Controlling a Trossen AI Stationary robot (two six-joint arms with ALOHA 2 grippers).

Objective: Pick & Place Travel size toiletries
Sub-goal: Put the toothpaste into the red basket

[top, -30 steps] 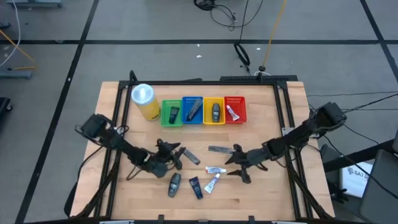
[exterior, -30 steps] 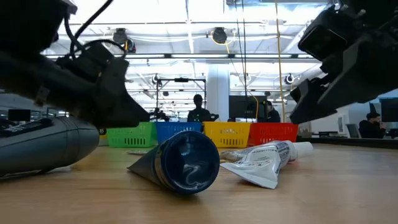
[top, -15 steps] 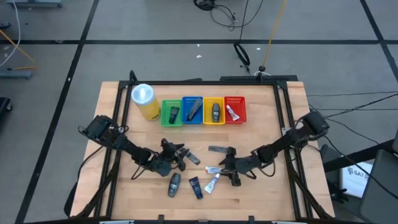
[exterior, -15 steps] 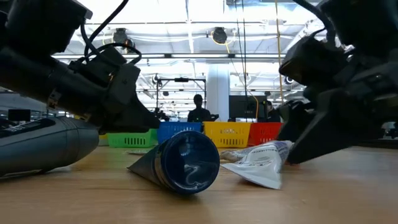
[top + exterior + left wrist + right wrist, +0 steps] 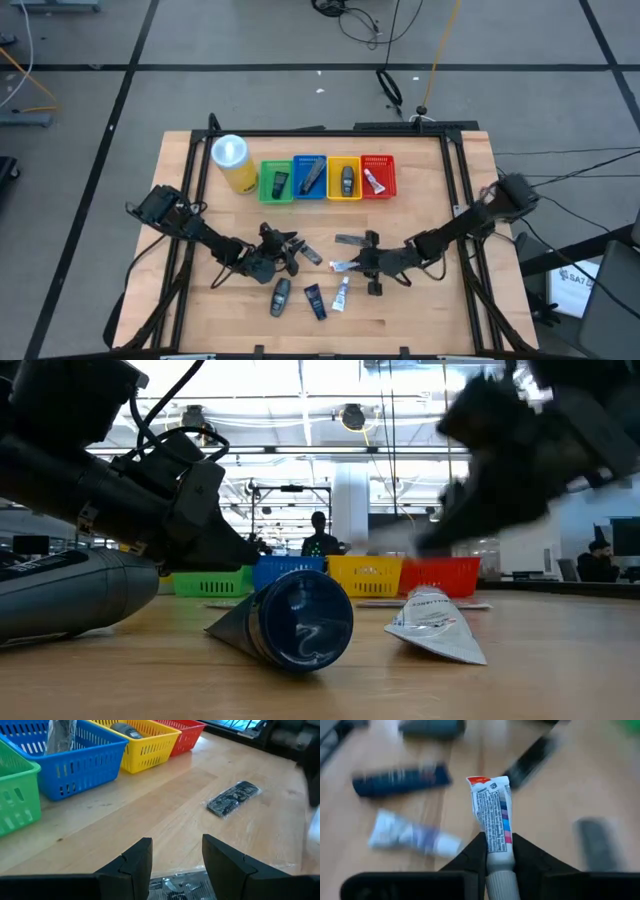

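My right gripper point(image 5: 360, 264) is shut on a small white tube point(image 5: 492, 815), held over the table's middle. On the wood below lie a second white tube point(image 5: 341, 294), a dark blue tube point(image 5: 314, 301) and a dark grey stick point(image 5: 280, 296). A flat grey sachet point(image 5: 352, 240) lies just beyond my right gripper. My left gripper point(image 5: 172, 857) is open, left of centre. Another sachet point(image 5: 182, 886) lies flat on the table beneath its fingers; I cannot tell whether they touch it. My right gripper pinches the white tube between its two fingers near the cap end point(image 5: 495, 851). The fingers come from the table's right side, slanting down, in line with the tube. The tube is lifted clear, and its crimped end point(image 5: 487, 782) sticks out ahead toward the table's left.
Four small baskets stand in a row at the back: green point(image 5: 277, 181), blue point(image 5: 309, 177), yellow point(image 5: 344, 178) and red point(image 5: 377, 175), each with an item inside. A tall yellow canister point(image 5: 232, 162) stands left of them. Bare wood lies near the front right.
My right gripper has moved toward the table's left, onto the white tubes. It has shut on one and raised it off the wood. The other white tube stays on the table. My left gripper has crept slightly toward the sachet and stays open.
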